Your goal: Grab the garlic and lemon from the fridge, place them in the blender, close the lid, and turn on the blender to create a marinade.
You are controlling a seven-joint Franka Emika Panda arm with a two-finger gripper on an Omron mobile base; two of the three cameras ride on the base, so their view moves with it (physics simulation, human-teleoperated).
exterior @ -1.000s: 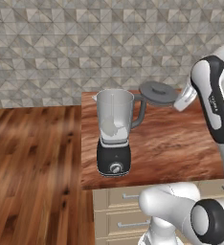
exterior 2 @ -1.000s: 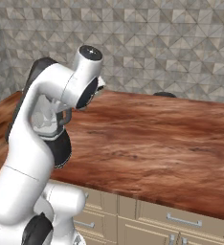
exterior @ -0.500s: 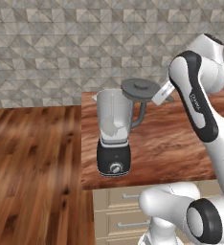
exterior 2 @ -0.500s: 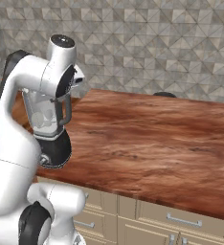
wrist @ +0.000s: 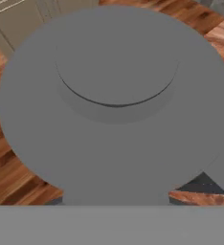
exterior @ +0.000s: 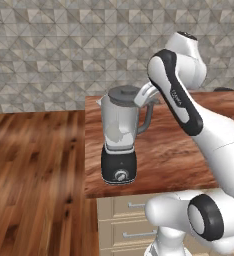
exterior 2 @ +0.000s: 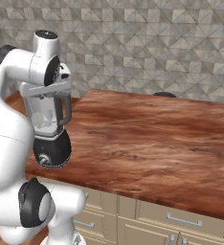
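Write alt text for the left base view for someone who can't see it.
A white robot arm holds a dark grey lid at the top of a clear blender jar, which stands on a black base near the front left corner of a wooden counter. Pale items sit inside the jar, too indistinct to identify.

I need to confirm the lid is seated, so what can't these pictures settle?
- Hand fingertips: hand view, covered by the lid.
- Lid against the rim of the blender: left base view, too small to judge contact.
- Lid: right base view, behind the arm.
- Jar contents: pale lumps, too blurred to identify.
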